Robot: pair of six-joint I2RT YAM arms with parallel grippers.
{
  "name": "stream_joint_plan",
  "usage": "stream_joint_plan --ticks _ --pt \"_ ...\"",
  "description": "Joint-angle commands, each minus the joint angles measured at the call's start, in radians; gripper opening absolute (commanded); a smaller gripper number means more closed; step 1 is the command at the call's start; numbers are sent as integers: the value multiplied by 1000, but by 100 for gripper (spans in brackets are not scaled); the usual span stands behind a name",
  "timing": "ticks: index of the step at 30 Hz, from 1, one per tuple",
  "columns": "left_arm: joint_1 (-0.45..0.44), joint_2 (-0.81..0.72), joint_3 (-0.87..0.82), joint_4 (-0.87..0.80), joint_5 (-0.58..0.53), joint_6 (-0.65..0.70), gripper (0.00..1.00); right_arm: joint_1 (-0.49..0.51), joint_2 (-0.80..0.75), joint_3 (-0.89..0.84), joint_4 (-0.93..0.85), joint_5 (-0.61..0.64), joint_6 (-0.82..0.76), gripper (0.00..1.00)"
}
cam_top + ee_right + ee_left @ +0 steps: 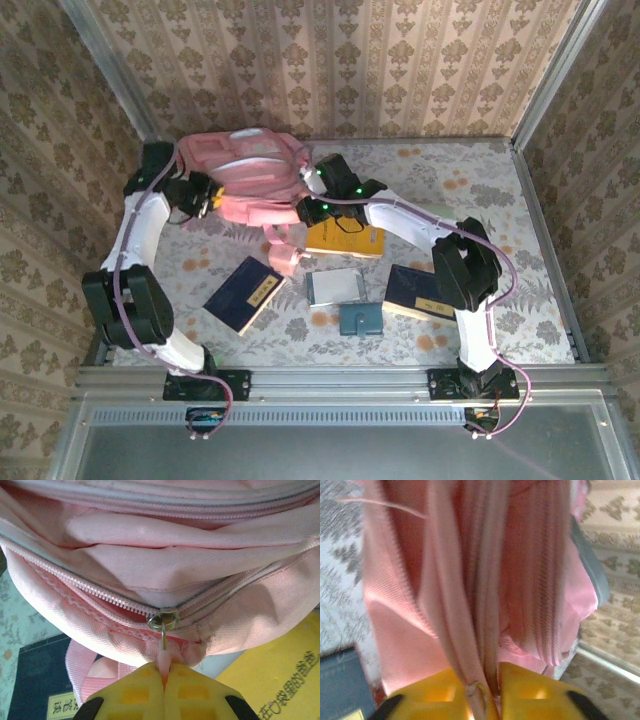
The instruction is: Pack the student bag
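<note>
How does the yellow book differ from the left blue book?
The yellow book sits right by the bag; the left blue book lies farther off. The yellow book is roughly square to the table; the left blue book is turned diagonally. Both lie flat, closed, outside the bag.

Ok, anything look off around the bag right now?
Nothing spilled or damaged. The student bag is at the back, a strap trailing forward onto the table. The right gripper pinches the zip pull; books lie loose at angles in front.
</note>
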Motion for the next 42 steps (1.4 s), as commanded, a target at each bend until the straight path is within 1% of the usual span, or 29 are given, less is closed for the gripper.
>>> stream_joint_plan --ticks 1,3,6,9,11,15,19,24,29,32,36,38,42 --pt "-24 41 116 -12 -21 142 37 54 -90 -11 -45 75 0 0" --pt "-8 58 135 -39 -22 138 47 98 -90 -29 -5 106 48 0" --pt "36 37 138 -100 -38 122 54 164 -32 14 -8 140 106 0" --pt "72 -32 88 -139 -46 67 55 212 59 101 -25 148 159 0" --pt "82 -88 35 -159 -54 27 55 240 117 171 -39 150 180 0" --pt "92 -203 -81 -202 -67 -33 56 278 204 301 -78 197 201 0" --pt "86 -304 -201 -184 -35 -82 56 282 232 343 -76 201 225 0" --pt "60 -367 -270 -177 -13 -123 55 289 240 348 -65 197 230 0" --pt "47 -365 -339 -136 28 -171 50 297 238 346 -66 205 228 0" --pt "40 -359 -357 -127 29 -163 47 299 236 343 -67 203 226 0" --pt "36 -341 -391 -88 40 -177 47 302 236 335 -61 205 227 0" --pt "36 -326 -413 -15 55 -183 48 303 236 331 -54 198 228 0" --pt "43 -244 -397 51 84 -179 50 308 235 331 -48 187 221 0"
